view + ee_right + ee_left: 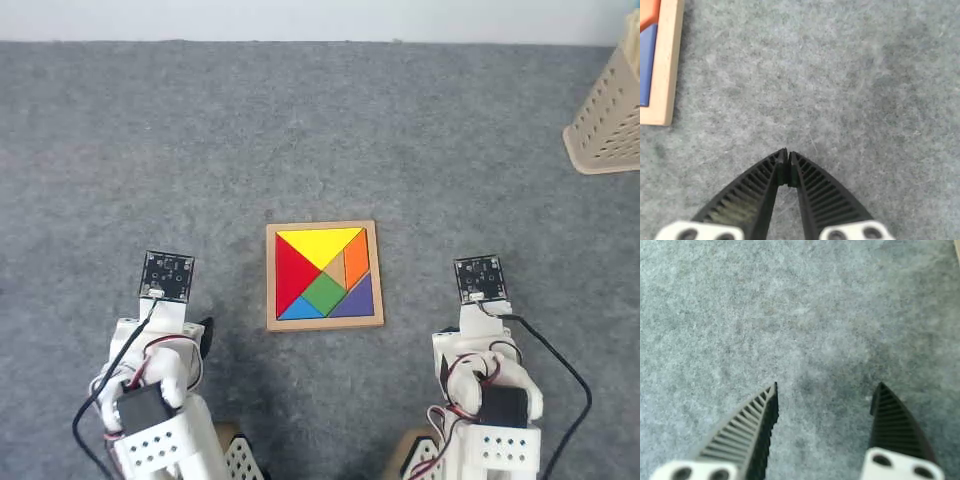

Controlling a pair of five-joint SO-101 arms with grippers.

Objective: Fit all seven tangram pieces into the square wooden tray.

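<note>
High view, tray (271, 275) square-on, 7 pieces (320, 243) inside, left tool (827, 386) wide, right tool (788, 151) pinched.

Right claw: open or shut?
Shut. The right claw has its ribbed fingers touching at the tips, nothing between them, above the grey carpet.

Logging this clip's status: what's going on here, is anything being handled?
Nothing is being handled. All seven tangram pieces lie inside the square wooden tray and fill it as one square. The left gripper hangs open over the grey carpet. The right gripper is shut and empty, beside the tray.
</note>
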